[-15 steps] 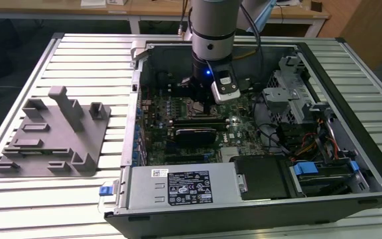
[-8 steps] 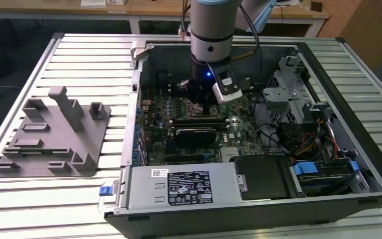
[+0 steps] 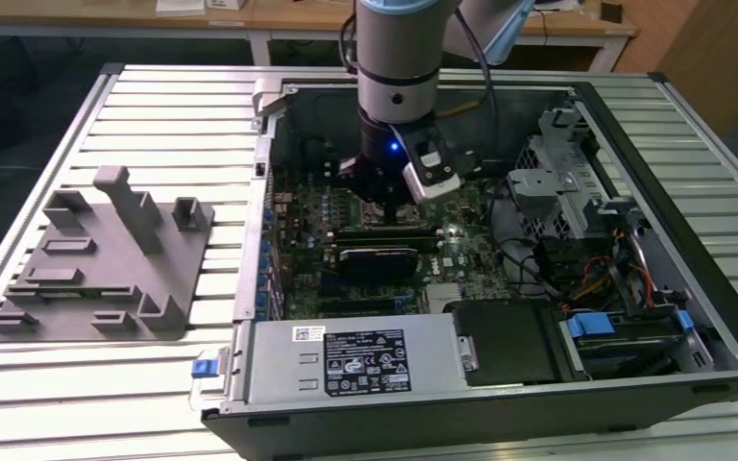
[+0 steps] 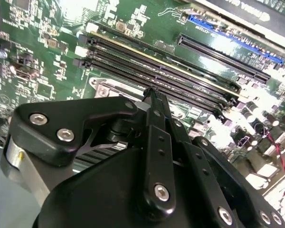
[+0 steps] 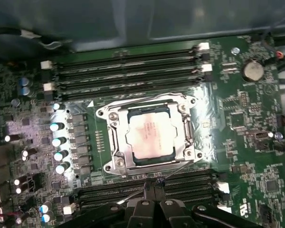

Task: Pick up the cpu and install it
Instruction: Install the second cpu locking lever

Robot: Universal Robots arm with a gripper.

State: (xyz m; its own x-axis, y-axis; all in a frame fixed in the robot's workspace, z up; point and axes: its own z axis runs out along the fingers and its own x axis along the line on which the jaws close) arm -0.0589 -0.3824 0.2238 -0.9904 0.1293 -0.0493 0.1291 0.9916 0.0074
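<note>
The cpu (image 5: 149,137) sits in its socket (image 5: 115,142) on the motherboard (image 5: 237,156), and in the first wrist view it looks flat and square within the metal frame, silver top up. So the placing part of the job looks done, by my reading. What is left is hard to judge: a thin wire lever (image 5: 173,172) lies slanted just beside the socket's edge, and I cannot tell whether the frame is latched over the chip or merely lying around it.

The gripper (image 5: 154,190) hangs just beside the socket, over the memory slots (image 5: 133,71) on that side, and it holds nothing. Its fingers (image 4: 154,102) meet at a narrow tip in the second wrist view, pinched together with no gap I can make out. It is clear of the chip, not touching it.

Now the containers. In the exterior view the open case (image 3: 676,317) lies on its side on the slatted desk (image 3: 164,106), and the arm (image 3: 395,67) reaches down into it. Inside are the motherboard, a grey power supply (image 3: 350,360) along the near wall, a black block (image 3: 510,341) next to that, and a drive cage (image 3: 561,182) with loose cables (image 3: 594,279) toward the exterior view's right. Outside the case, on the exterior view's left, the grey fixture (image 3: 93,259) with upright posts stands on the desk, its pockets showing nothing in them as far as I can see.
</note>
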